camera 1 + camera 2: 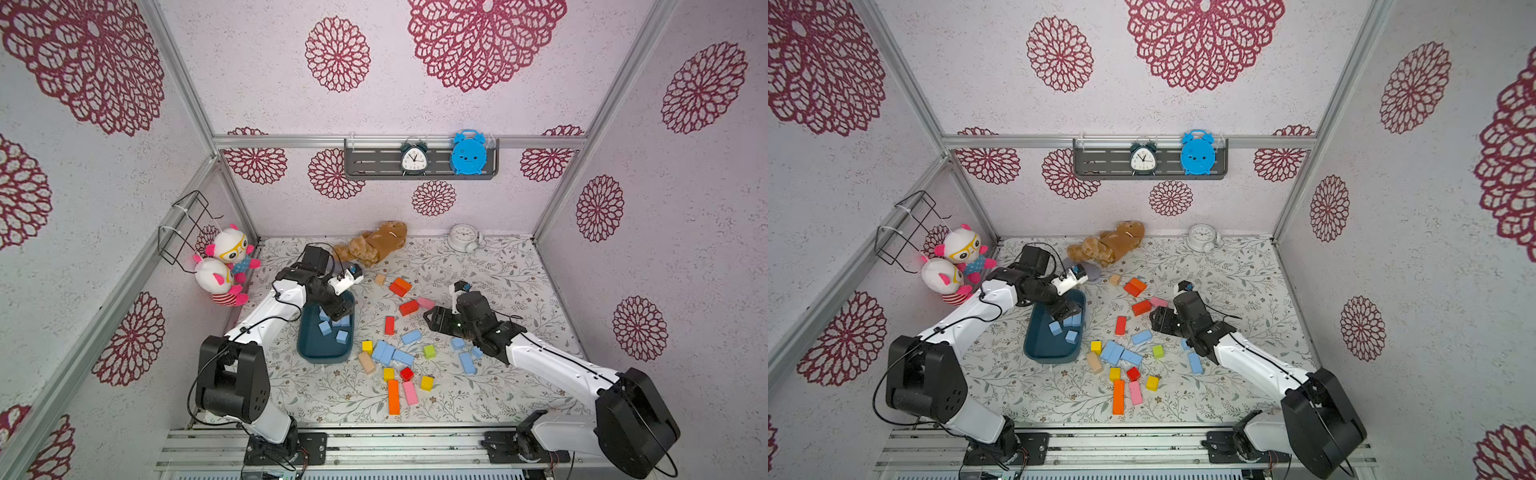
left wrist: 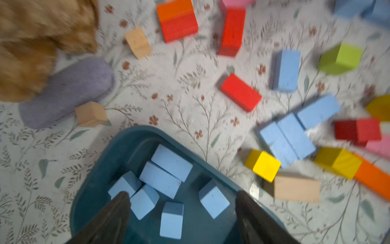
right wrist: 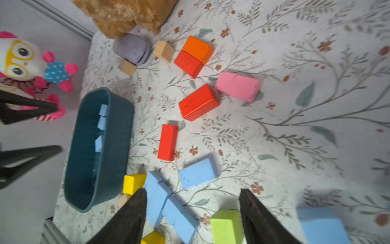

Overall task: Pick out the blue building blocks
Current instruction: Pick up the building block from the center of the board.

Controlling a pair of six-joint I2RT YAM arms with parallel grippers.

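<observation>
Several blue building blocks [image 1: 332, 328] lie in the dark teal tray [image 1: 324, 359], shown close up in the left wrist view as blue cubes and bricks [image 2: 160, 177]. My left gripper [image 2: 182, 196] hangs open above the tray [image 2: 135, 131] with nothing between its fingers. More blue blocks [image 1: 388, 353] lie loose on the floral mat, one [image 1: 411, 336] apart from them and several [image 1: 467, 363] under my right arm. My right gripper [image 3: 193, 192] is open over the mat, behind a cluster of blue bricks [image 3: 160, 196] and a green cube [image 3: 226, 226].
Red [image 1: 389, 325], orange [image 1: 393, 397], yellow, pink and tan blocks are scattered among the blue ones. A brown plush [image 1: 376, 245] and a white clock [image 1: 463, 237] lie at the back. Two plush dolls [image 1: 226, 266] lean on the left wall.
</observation>
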